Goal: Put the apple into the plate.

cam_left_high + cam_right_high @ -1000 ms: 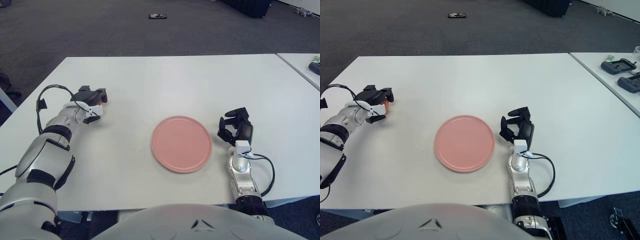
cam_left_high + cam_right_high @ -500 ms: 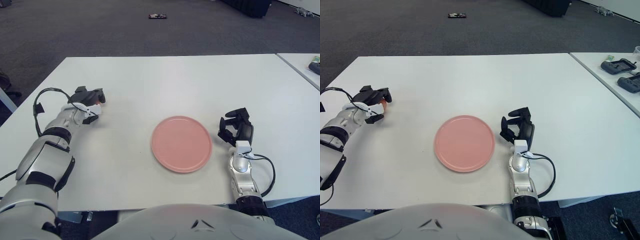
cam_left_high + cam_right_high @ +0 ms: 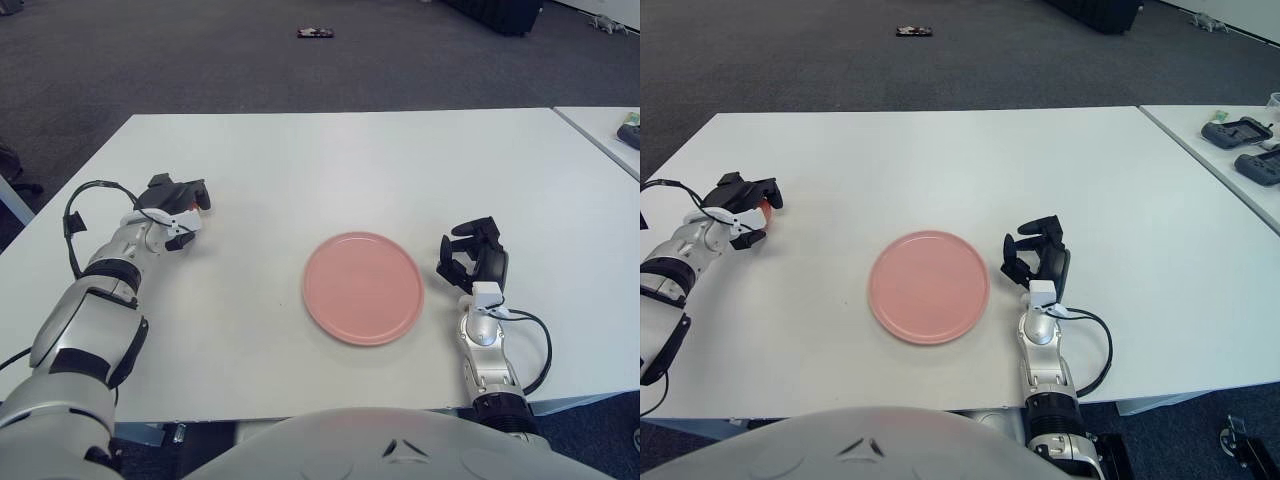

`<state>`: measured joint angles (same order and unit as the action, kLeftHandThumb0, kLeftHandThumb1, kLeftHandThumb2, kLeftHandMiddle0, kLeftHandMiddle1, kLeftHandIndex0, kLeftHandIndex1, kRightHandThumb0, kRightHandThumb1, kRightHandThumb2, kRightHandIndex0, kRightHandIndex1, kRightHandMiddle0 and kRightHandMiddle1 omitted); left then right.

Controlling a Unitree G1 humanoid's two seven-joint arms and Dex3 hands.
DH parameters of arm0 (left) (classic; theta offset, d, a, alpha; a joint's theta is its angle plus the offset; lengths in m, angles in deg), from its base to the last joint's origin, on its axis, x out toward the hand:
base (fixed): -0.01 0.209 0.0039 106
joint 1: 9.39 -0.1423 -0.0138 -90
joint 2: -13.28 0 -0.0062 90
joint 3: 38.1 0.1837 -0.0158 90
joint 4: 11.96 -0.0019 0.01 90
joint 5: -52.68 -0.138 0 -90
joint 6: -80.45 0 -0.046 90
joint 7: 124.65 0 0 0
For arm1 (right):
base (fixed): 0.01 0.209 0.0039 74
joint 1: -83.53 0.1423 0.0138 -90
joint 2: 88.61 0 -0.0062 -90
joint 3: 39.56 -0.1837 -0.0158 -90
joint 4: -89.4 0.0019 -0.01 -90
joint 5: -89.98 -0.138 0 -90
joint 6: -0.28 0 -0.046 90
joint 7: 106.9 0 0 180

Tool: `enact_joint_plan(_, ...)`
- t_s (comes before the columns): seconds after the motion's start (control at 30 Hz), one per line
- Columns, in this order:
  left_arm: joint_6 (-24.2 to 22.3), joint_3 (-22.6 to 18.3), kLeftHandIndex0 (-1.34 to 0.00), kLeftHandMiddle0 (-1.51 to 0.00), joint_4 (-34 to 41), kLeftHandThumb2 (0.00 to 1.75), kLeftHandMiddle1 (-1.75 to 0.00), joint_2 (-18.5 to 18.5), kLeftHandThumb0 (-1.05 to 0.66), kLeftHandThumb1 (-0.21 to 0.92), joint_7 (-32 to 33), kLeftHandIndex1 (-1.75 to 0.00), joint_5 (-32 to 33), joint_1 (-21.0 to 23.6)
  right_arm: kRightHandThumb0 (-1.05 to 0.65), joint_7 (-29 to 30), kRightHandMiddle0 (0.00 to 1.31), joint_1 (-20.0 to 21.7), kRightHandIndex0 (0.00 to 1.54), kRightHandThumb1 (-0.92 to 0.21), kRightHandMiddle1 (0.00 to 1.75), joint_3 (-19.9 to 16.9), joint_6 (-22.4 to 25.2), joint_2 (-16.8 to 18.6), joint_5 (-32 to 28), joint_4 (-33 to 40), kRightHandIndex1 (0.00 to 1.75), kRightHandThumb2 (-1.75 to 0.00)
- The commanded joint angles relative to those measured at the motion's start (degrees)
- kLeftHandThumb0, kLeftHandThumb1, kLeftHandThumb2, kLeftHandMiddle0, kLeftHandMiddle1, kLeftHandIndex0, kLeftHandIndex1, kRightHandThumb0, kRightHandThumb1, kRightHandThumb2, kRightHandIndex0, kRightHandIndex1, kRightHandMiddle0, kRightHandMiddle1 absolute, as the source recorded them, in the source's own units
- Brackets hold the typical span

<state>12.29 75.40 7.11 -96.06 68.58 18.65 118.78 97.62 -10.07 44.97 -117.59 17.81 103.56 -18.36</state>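
The left hand (image 3: 745, 207) grips a red apple (image 3: 766, 211) at the desk's (image 3: 940, 160) left edge, well apart from the pink plate (image 3: 929, 286); the right hand (image 3: 1037, 262) sits beside the plate's right.

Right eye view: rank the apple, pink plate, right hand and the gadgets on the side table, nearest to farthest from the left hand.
1. apple: red sliver within the left hand's fingers, table's left side.
2. pink plate: table centre, to the hand's right.
3. right hand: just past the plate's right edge, idle.
4. gadgets: on the side table, far right.
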Motion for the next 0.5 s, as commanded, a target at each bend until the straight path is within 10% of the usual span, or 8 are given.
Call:
enact_joint_plan(0.0,-0.1,-0.3,-1.23,-1.41,-0.4,1.62,-1.75,-0.1,-0.03,0.15,-1.0,-1.75,0.2,-1.4,-0.4,0.0,0.39,-0.6,0.66,-0.61,1.75,-0.5,-0.7,-0.6,-0.2,-0.8,1.39,-0.96)
enact_joint_plan(0.47,3.9,-2.4,-1.25,-1.47,0.8,1.61,-1.75,-0.1,-0.08,0.18,-1.4,-1.75,2.2,-1.1,-0.4,-0.1,0.39,-0.9,0.64,-0.6,1.75,-0.6,0.2,-0.3,-0.6,-0.2,1.4,-0.97)
